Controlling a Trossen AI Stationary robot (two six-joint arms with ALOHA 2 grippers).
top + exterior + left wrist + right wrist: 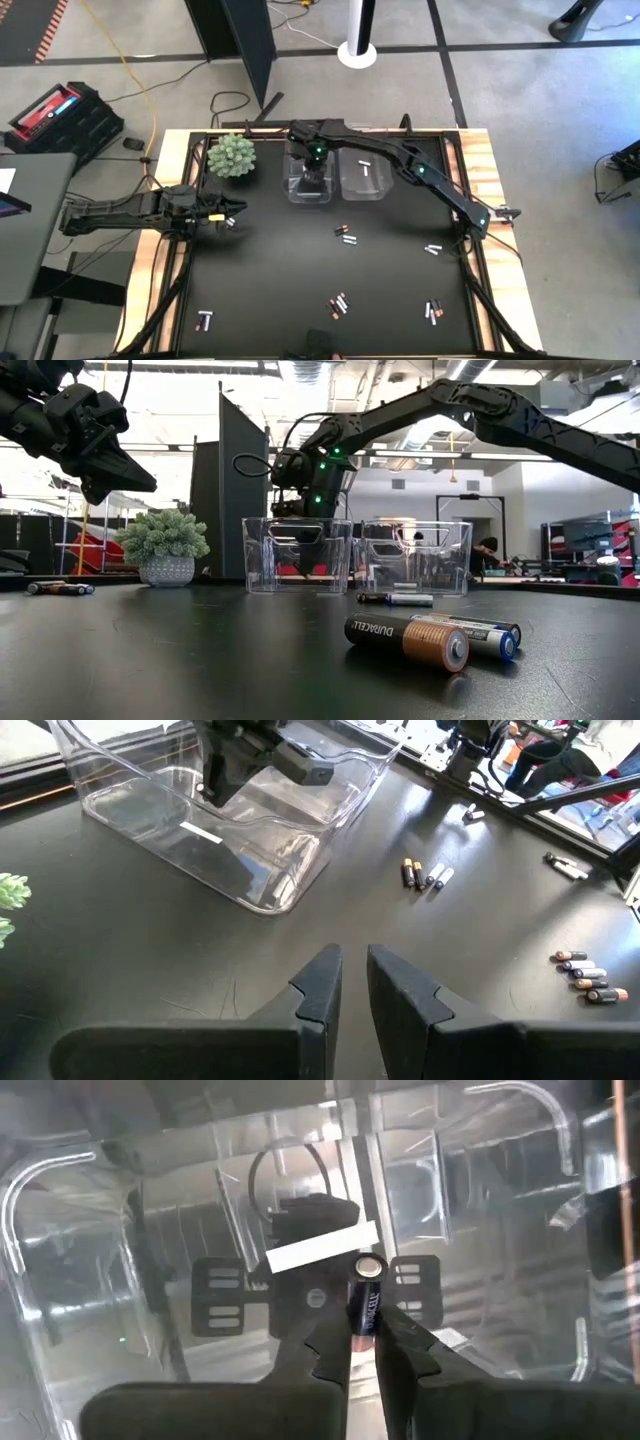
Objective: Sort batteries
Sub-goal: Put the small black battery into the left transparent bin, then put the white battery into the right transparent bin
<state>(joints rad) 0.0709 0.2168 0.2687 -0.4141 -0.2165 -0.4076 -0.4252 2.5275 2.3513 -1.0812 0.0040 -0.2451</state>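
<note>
Between the fingers of the right gripper [364,1342] stands one dark battery [365,1300], upright with its silver end up, and the jaws seem to touch it on both sides, though I cannot tell if they really press it or are already letting it go. This gripper hangs inside the left clear bin [310,186], over a white label [322,1247] on the bin floor. The second clear bin [363,178] stands just beside it. The left gripper [352,982] waits above the mat near the small green plant [232,155], its jaws nearly together with only a narrow gap and nothing between them. Other batteries lie in small groups on the black table [270,280]: four near the middle [345,235], a pair near the right edge [433,249], and some along the front [338,304]. My judgement is that the risk is in the release: if the cell falls from this height it may bounce or roll, and if the fingers rise while it sticks to one pad, it can be carried out again or knocked against the bin wall, moving the light bin.
</note>
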